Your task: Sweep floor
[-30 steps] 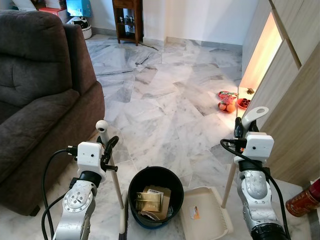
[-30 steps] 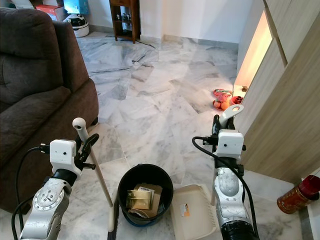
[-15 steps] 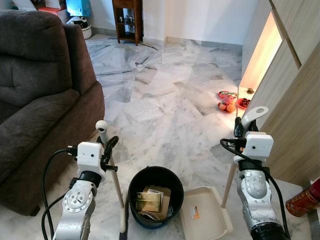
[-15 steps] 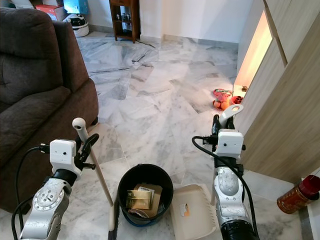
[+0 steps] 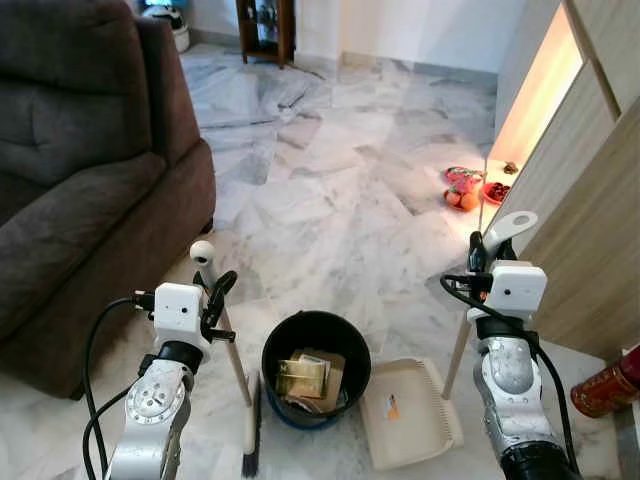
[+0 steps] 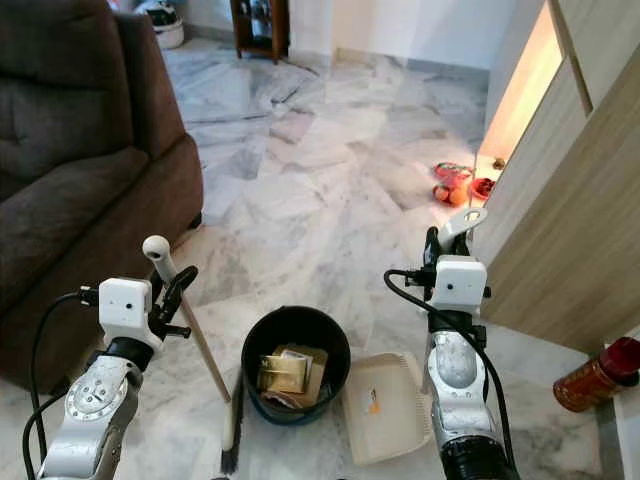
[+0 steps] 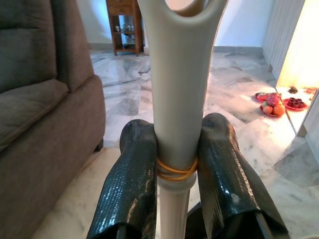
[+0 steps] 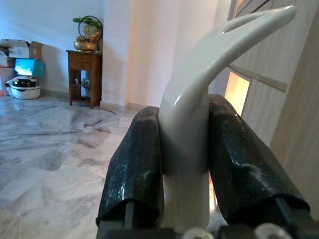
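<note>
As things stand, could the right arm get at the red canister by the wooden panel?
Probably not. The right gripper is shut on the dustpan handle, so it would have to let go first, though the red canister stands close on that side.

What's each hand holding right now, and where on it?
Left hand: shut on the broom, near the top of its handle. Right hand: shut on the dustpan, at the upper end of its long handle.

No text, label or number is legible; print on the bin's (image 5: 316, 343) packaging is too small.
</note>
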Controlling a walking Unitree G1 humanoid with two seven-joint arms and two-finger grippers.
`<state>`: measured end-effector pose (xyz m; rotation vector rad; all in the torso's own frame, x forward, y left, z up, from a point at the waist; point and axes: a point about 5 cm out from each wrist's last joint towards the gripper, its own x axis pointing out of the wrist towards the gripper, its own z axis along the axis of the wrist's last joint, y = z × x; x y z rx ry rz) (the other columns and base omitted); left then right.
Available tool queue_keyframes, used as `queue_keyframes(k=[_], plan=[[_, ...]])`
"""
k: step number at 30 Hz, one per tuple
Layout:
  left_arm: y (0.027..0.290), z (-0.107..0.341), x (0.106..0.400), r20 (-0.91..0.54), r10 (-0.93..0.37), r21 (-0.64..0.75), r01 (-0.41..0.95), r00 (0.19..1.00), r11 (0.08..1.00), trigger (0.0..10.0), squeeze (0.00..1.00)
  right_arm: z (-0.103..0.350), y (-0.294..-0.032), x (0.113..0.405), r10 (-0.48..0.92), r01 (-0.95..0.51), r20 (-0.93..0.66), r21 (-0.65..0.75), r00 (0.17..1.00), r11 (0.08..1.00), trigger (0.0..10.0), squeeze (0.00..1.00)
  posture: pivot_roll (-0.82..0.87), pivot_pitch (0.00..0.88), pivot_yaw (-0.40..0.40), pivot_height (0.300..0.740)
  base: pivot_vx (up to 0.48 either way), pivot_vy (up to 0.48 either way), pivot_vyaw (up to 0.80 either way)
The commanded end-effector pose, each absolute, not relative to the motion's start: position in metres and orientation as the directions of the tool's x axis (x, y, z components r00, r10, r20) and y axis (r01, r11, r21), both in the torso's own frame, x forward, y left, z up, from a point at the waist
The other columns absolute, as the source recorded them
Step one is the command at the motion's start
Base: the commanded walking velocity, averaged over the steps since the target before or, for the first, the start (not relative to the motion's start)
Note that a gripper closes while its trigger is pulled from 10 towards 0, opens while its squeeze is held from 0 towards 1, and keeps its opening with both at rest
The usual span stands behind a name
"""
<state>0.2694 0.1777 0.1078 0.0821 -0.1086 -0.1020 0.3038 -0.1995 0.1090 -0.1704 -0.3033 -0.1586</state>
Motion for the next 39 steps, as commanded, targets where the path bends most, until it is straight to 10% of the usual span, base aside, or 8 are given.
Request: queue_keyframes(k=[1,39], plan=[[0.1782,0.1151,0.2695,0.134,-0.106,0.106,0.092,0.985,0.990,10.0,0.00,0.1147,-0.2005,0.3051,-0.139,0.188,0.341,-0.115,0.930,0.975,10.0,0.00,0.06,0.043,0.000,0.740,-0.349,0.000,0.00],[0.1767,0.1154,0.2707,0.138,-0.101,0.103,0.087,0.985,0.991,10.0,0.00,0.1123,-0.1979,0.3081,-0.138,0.175,0.315,-0.091,0.939,0.980,10.0,0.00,0.06,0.036,-0.006,0.740,-0.177,0.000,-0.15]])
